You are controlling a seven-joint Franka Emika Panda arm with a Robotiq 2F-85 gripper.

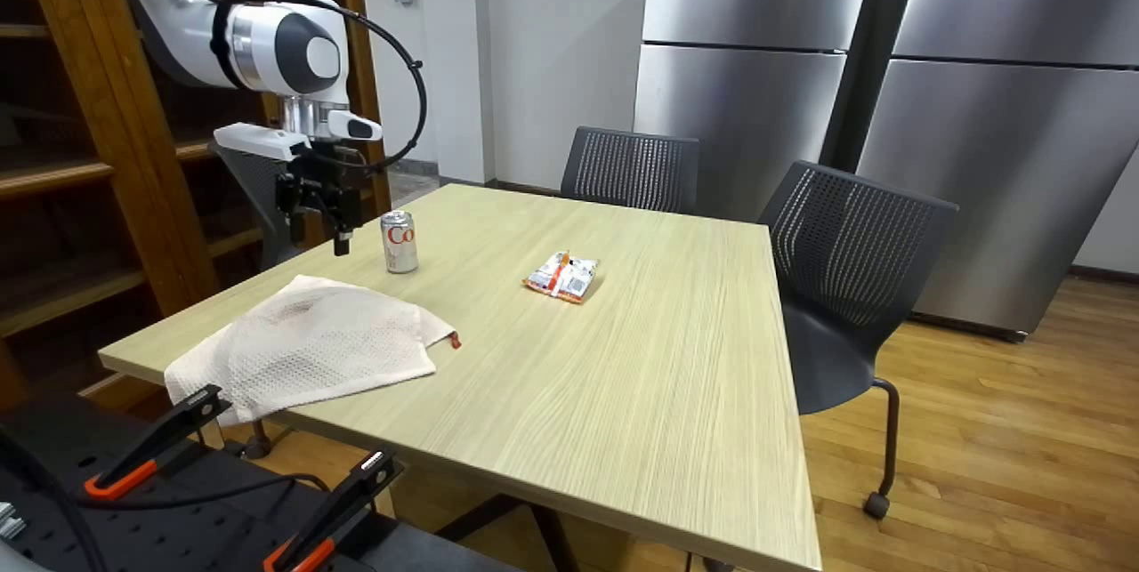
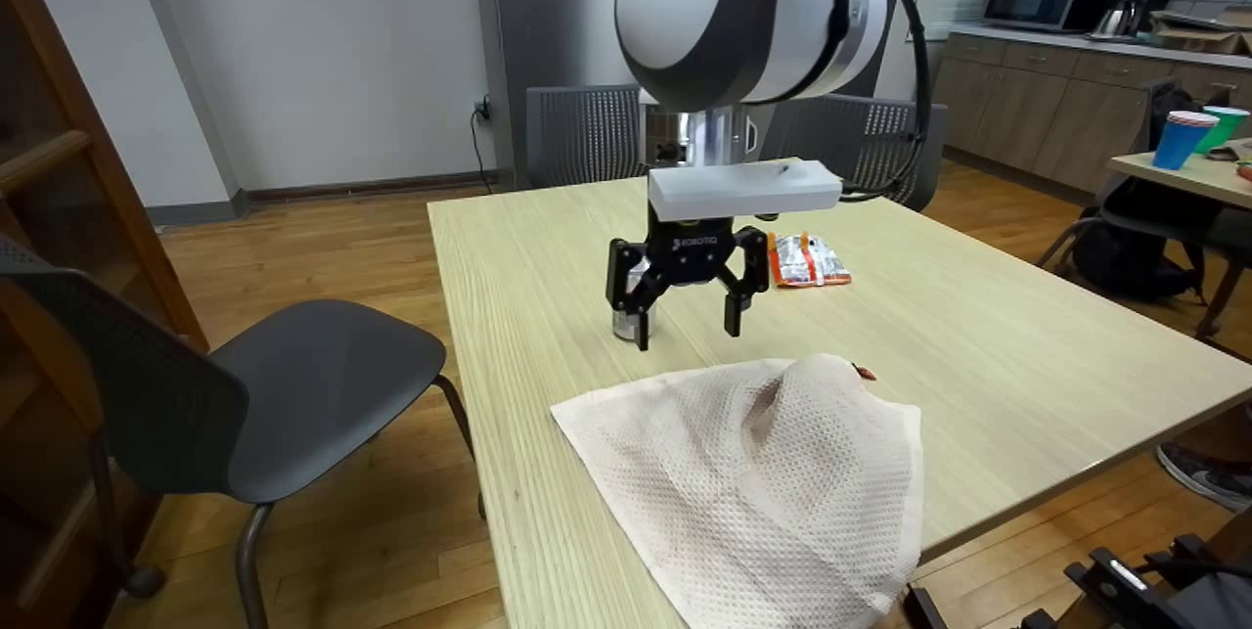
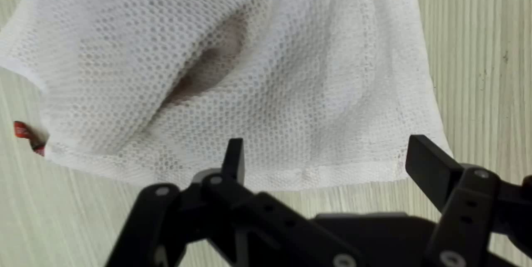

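Angular black jaws hang spread wide, empty, above and near one edge of a rumpled white honeycomb-weave towel (image 3: 266, 88) on the wood-grained bench (image 3: 478, 72).

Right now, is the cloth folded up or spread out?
Spread out, but rumpled: in both exterior views the cloth lies wide on the table, and the wrist view shows a deep crease in it.
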